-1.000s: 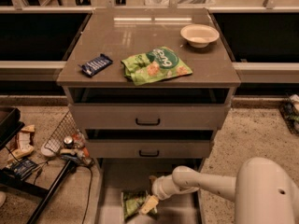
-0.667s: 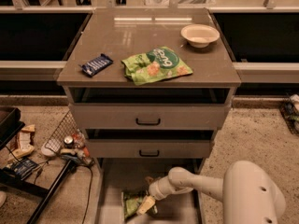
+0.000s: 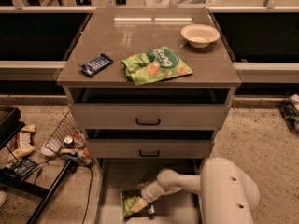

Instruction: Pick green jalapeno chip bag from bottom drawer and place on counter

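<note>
The green jalapeno chip bag (image 3: 132, 204) lies on the floor of the open bottom drawer (image 3: 112, 185), near its front left. My gripper (image 3: 145, 200) reaches down into the drawer from the right and is right at the bag's right edge, touching or overlapping it. My white arm (image 3: 224, 190) fills the lower right. The counter (image 3: 140, 31) is the glossy grey-brown cabinet top above the drawers.
On the counter lie a lime-green bag (image 3: 156, 65), a dark-blue snack bar wrapper (image 3: 96, 64) and a white bowl (image 3: 200, 34). Two drawer fronts with black handles (image 3: 148, 122) stand above the open drawer. A wire rack and clutter (image 3: 65, 143) sit on the floor to the left.
My arm has reached further down into the drawer and its big link has shifted left toward the middle. The gripper stays at the chip bag, which has barely moved.
</note>
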Controlling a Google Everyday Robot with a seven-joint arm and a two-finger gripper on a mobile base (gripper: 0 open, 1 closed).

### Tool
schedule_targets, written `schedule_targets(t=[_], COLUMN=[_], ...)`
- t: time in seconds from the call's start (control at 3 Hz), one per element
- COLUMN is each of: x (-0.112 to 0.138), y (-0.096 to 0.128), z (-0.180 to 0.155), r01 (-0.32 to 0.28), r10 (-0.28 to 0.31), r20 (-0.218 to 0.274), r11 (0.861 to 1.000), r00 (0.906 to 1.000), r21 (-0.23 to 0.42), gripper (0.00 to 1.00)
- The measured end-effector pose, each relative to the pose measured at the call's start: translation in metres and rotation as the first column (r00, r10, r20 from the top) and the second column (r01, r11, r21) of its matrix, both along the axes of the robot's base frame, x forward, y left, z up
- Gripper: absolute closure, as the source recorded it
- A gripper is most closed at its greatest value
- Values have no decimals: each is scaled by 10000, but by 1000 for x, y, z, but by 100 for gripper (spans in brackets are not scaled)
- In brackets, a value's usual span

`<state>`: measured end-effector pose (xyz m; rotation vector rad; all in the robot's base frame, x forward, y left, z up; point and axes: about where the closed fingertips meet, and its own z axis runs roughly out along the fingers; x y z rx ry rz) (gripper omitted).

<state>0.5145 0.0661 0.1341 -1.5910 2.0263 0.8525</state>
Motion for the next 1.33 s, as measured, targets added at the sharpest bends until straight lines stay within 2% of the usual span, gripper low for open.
schedule_targets(t=[0.33, 0.67, 1.0, 1.33], x=[5, -10, 0, 13], y=[6, 12, -7, -44], z=[21, 67, 120, 185], r01=[-190, -923, -1439, -1720], r10=[200, 917, 1435, 1701], r20=[706, 1136, 1204, 943], r11=[9997, 9957, 9896, 9850], r00=[9973, 9893, 9823, 9809], r21=[-140, 3, -48, 115], gripper=[54, 77, 99, 100])
